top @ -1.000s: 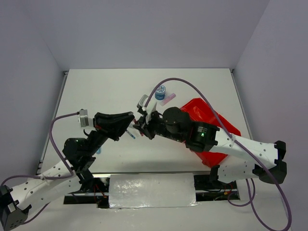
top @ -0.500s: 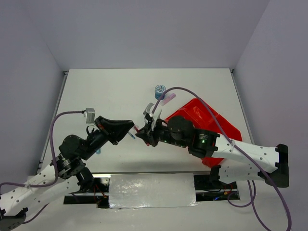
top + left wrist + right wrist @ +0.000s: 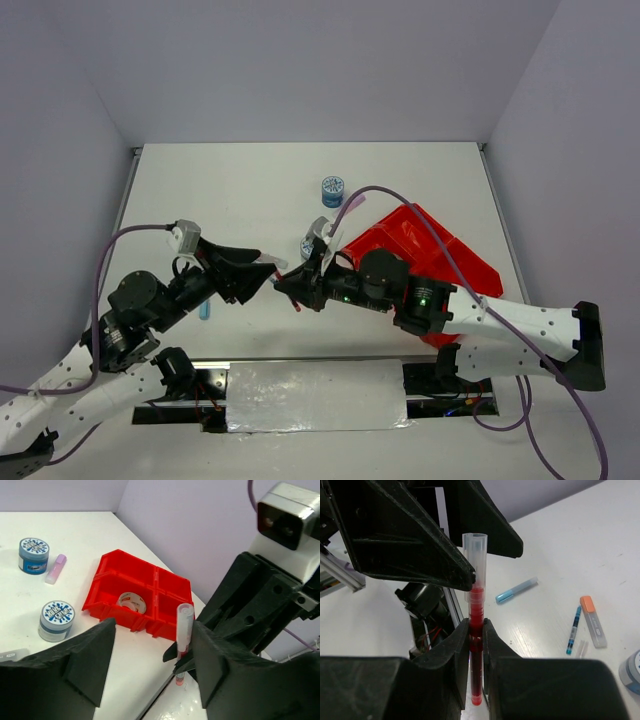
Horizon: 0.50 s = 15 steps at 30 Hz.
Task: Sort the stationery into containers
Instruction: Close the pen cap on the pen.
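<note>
My right end effector [image 3: 476, 630] is clamped on the red barrel of a red pen [image 3: 476, 605], which stands upright with its clear cap uppermost. My left end effector [image 3: 154, 625] has its fingers wide apart on either side of that cap. The cap sits close to one finger, but I cannot tell whether they touch.

Left wrist view only: the red compartment tray [image 3: 127, 570] on the table [image 3: 85, 535], with a clear tape ring [image 3: 131, 601] in one near compartment. The print on the ring's core is too small to read. Two round jars with blue-white patterned tops stand outside the tray, the near jar [image 3: 56, 620] and the far jar [image 3: 34, 555]. A pink stick [image 3: 55, 569] lies just beside the far jar.

Right wrist view only: a light blue marker [image 3: 516, 590], a thin blue pen [image 3: 574, 630] and an orange-capped marker [image 3: 593, 621] lie loose on the table. The last two are side by side. No lettering on them is legible.
</note>
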{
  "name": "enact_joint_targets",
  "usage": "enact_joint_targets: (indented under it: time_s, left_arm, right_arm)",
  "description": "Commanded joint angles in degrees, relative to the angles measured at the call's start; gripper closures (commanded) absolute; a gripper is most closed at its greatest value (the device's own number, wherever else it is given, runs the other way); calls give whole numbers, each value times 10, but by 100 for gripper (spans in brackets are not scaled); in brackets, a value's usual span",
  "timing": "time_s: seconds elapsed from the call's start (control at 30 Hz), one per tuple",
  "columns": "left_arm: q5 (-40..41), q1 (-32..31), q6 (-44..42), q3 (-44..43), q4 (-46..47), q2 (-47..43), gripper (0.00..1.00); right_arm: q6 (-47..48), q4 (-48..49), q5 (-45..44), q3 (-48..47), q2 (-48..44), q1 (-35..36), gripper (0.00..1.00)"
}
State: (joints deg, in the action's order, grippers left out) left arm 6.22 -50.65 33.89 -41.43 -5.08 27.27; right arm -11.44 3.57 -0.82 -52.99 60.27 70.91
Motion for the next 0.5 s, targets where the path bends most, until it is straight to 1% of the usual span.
enact_joint_targets:
  time_s: [0.0, 0.07, 0.1, 0.27, 0.3, 0.33, 0.37, 0.43, 0.47]
  left_arm:
    - [-18, 2, -35, -21, -4, 9, 30]
    - [-26, 2, -36, -15, 5, 9, 36]
    - [-30, 3, -35, -13, 5, 10, 42]
    - [-46, 2, -29, 9, 24, 11, 52]
    - [-52, 2, -26, 11, 33, 12, 55]
    - [-57, 2, -27, 14, 38, 13, 60]
    - [-58, 2, -28, 15, 43, 16, 70]
    - [-69, 2, -30, 18, 61, 19, 78]
    - [-70, 2, -30, 18, 63, 23, 86]
  right_arm:
    - [-21, 64, 9, 9, -16, 9, 100]
    - [-24, 71, 9, 15, -21, 8, 100]
    - [-25, 71, 9, 16, -23, 9, 100]
    - [-22, 51, -8, 1, -14, 9, 100]
    - [-22, 49, -10, -1, -11, 9, 100]
    - [-22, 47, -16, -3, -7, 8, 100]
    - [-24, 47, -19, -3, -6, 9, 100]
    - [-24, 50, -18, 3, -3, 10, 100]
    - [-25, 52, -17, 4, -4, 10, 100]
